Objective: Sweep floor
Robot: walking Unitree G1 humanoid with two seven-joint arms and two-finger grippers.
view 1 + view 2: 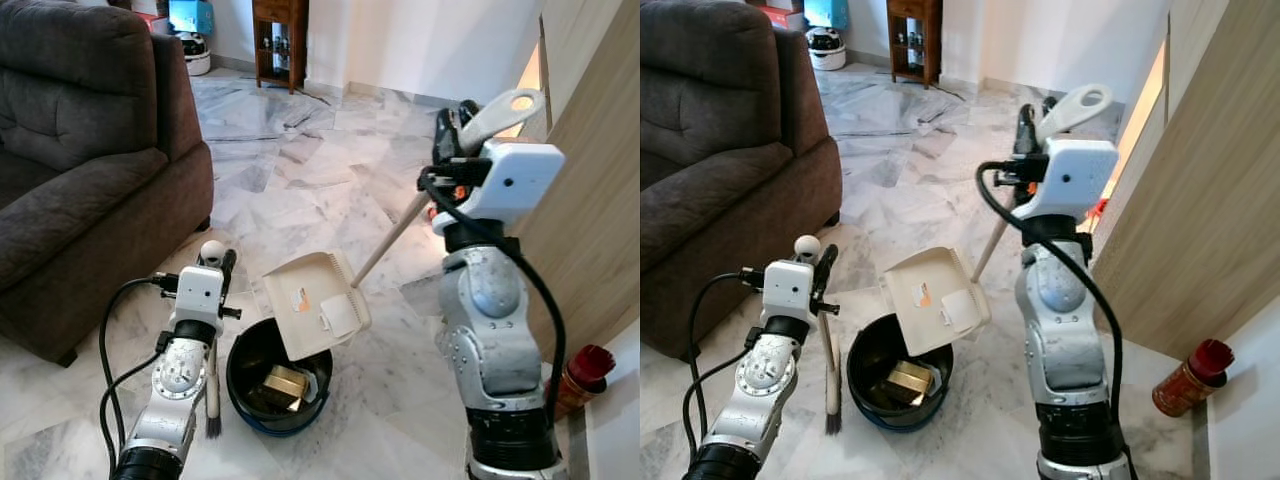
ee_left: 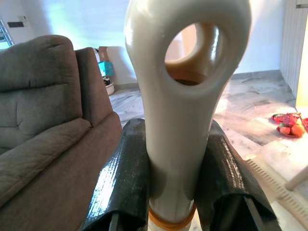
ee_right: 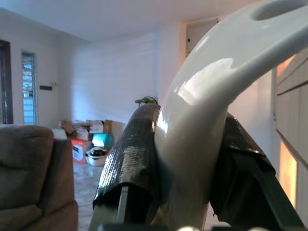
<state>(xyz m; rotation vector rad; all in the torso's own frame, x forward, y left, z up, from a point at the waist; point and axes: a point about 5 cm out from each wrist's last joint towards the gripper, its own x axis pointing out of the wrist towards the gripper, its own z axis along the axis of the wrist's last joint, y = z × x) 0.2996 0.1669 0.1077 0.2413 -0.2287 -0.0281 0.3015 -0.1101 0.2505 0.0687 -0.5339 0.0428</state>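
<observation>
Dustpan point(image 1: 315, 305), light rigid plastic on a long stick, tips over the dark bin point(image 1: 275, 385) while my right gripper point(image 1: 455, 130) clamps its looped handle-top; my left gripper point(image 1: 215, 262) clamps the brush point(image 1: 213, 395).

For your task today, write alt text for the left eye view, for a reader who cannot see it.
The right gripper holds a long-handled cream dustpan tipped over a dark bin containing debris. The left gripper holds a small brush pointing down beside the bin, on a marble floor near a brown sofa.
</observation>
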